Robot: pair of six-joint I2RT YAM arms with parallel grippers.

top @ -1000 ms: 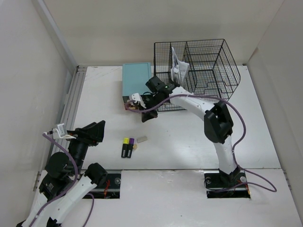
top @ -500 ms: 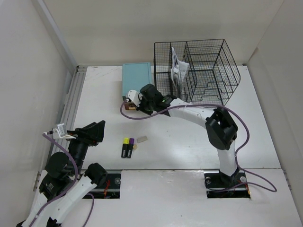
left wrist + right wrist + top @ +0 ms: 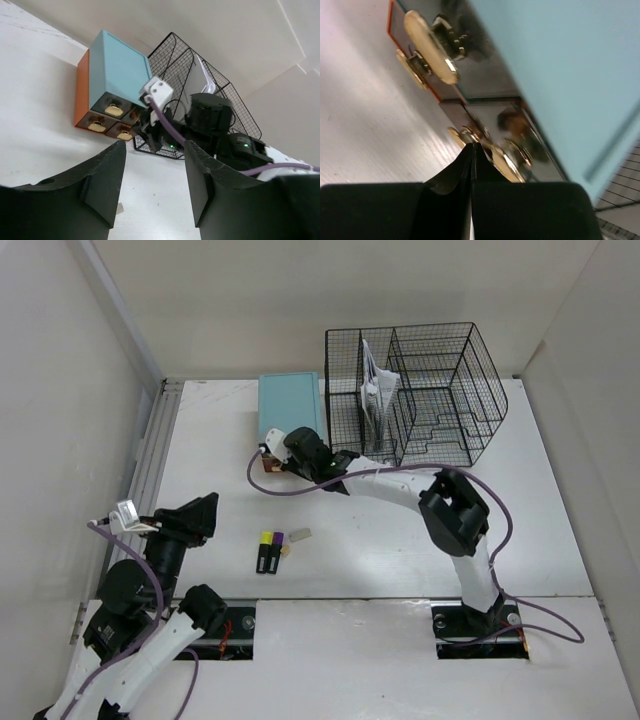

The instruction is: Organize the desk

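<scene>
Swung left to the teal-topped, orange-sided drawer box, the closed right tool may slip off its gold handle, shoving it.

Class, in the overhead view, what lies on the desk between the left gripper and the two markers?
Nothing. In the top external view, the desk between the left gripper and the two markers is bare white surface.

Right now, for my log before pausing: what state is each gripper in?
Left gripper: open, holding nothing.
Right gripper: shut, nothing between its fingers, tips close to a gold drawer handle.
</scene>
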